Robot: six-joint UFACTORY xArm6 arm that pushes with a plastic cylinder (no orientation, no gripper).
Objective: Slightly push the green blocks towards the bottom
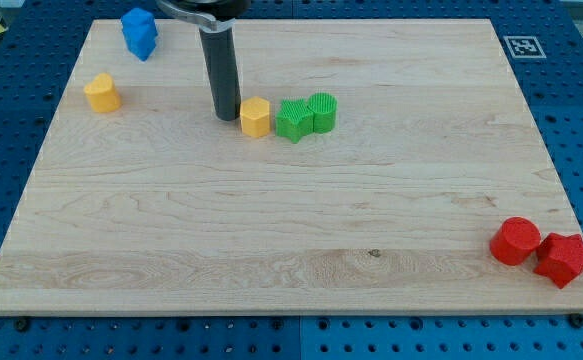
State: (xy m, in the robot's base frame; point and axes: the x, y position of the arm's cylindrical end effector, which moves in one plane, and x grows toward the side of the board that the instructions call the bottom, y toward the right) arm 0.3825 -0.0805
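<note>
worktop [291, 260]: pale wooden board with fine grain, lying on a blue perforated base; a black-and-white marker sits at its far right corner.
rod: straight, dark, matt cylinder coming down from the far edge; my tip [226, 118] rests on the board just left of the yellow hexagon, apparently a hair apart from it.
gripper: none fitted, so no open or closed state applies; nothing is held.
red blocks: cylinder [515, 241] and star-like block [565, 260], touching, near right corner.
green blocks: star [293, 120] and ribbed cylinder [322, 112], touching side by side, far half of the board, slightly left of centre.
yellow hexagon [255, 117]: just off the green star's left side.
blue blocks [139, 32]: two, touching, far left.
yellow block [102, 93]: rounded, left edge.
progress: judged not yet begun; the greens sit well up the board, and my tip stands left of them, not on their far side.
</note>
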